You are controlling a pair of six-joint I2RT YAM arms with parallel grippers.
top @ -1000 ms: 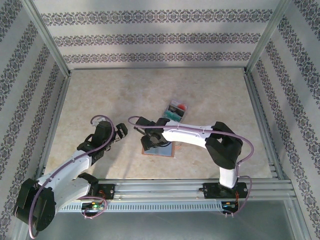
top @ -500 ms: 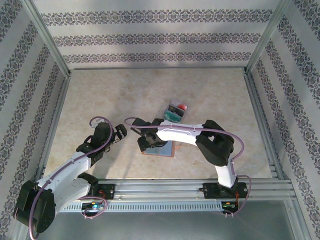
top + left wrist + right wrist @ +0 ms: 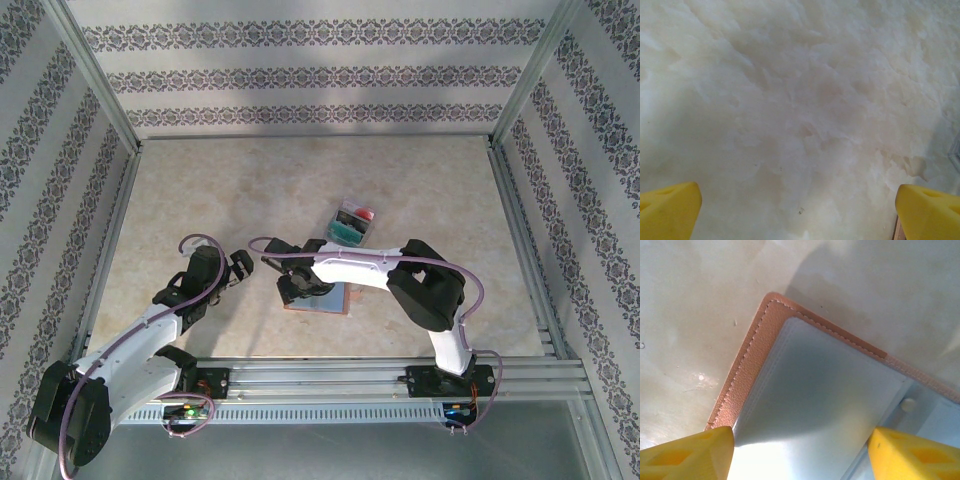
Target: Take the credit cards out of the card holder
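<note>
Fixed high on the near side of the card holder (image 3: 335,300), the overhead camera looks down and away across the whole table (image 3: 250,190), the card holder small near mid-frame. The right wrist camera hangs very close above the card holder, facing almost straight down on one stitched corner, a patch the overhead frame also covers. The left wrist camera looks down at a slant, from a little higher, on bare table left of the card holder, likewise inside the overhead frame.
</note>
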